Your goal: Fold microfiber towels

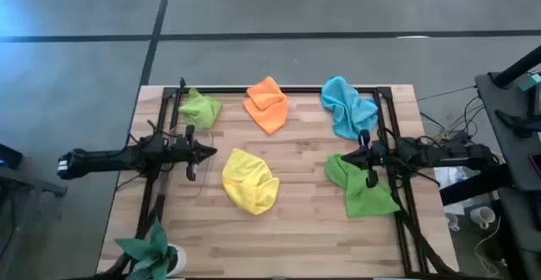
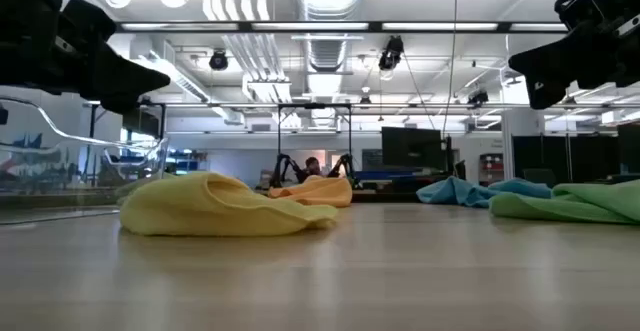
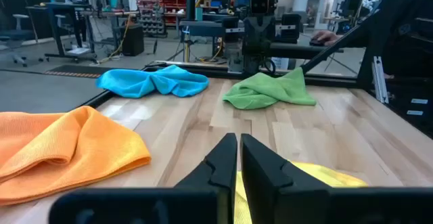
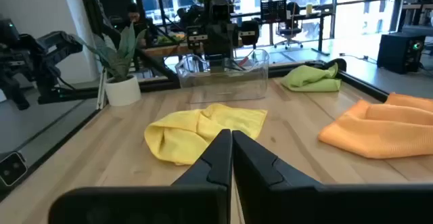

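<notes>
The table [image 1: 296, 238] carries five crumpled towels, none folded yet. Taking the yellow towel [image 1: 250, 181] near the middle as landmark: the dark green towel [image 1: 362, 189] lies well to its right, partly under the right gripper [image 1: 370, 178]; the blue towel [image 1: 347, 107] sits beyond that, at the far right corner; the orange towel [image 1: 267, 102] is straight behind the yellow one; the lime towel [image 1: 200, 108] is behind and to its left. A clear tray [image 4: 223, 70] stands just left of the yellow towel, and a plant [image 1: 152, 250] is at the near left corner.

The left gripper [image 1: 192, 168] hangs just left of the yellow towel, fingers pressed together and holding nothing. The right gripper is likewise closed and empty.

The cloths look light, soft and limp; they would likely sag and bunch when lifted. A corner or free edge seems the best hold, two corners at once to spread one flat.
</notes>
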